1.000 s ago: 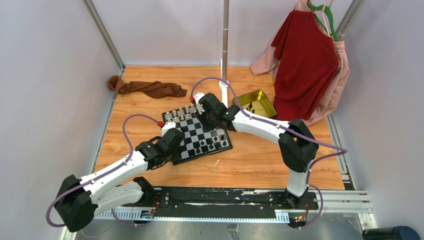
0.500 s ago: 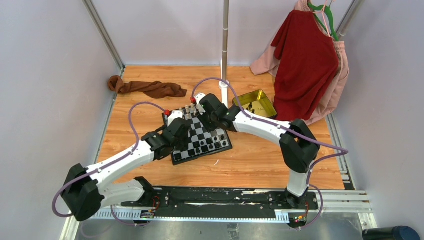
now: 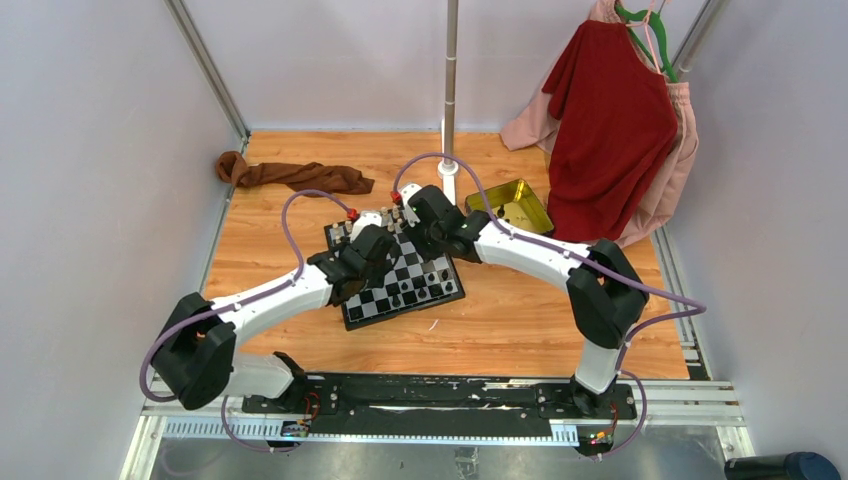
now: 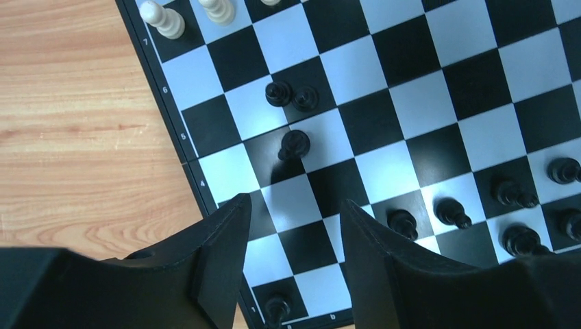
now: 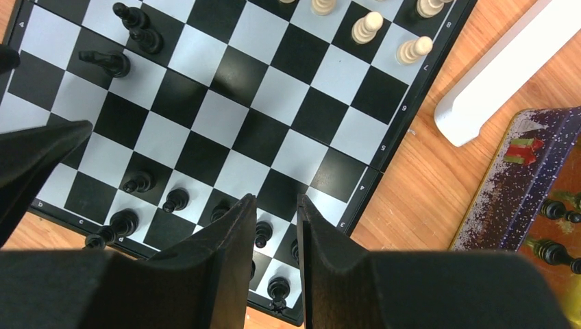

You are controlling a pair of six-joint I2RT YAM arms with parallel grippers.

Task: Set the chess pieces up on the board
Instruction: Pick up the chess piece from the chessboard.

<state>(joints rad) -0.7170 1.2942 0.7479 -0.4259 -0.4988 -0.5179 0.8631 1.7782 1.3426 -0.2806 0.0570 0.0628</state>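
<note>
A brown cloth [image 3: 295,177] lies at the desk's [image 3: 520,320] far left. The left gripper [image 4: 293,205] hovers over the board's [image 3: 385,300] left side, fingers wide apart and empty, above three stray black pieces [image 4: 292,144]. Cream pieces [image 5: 366,26] line the far edge and black pieces [image 5: 175,200] the near one. The right gripper [image 5: 276,200] hangs over the board's right side with a narrow gap and nothing clamped. More black pieces lie in the yellow tin [image 3: 535,222] just right of the board.
</note>
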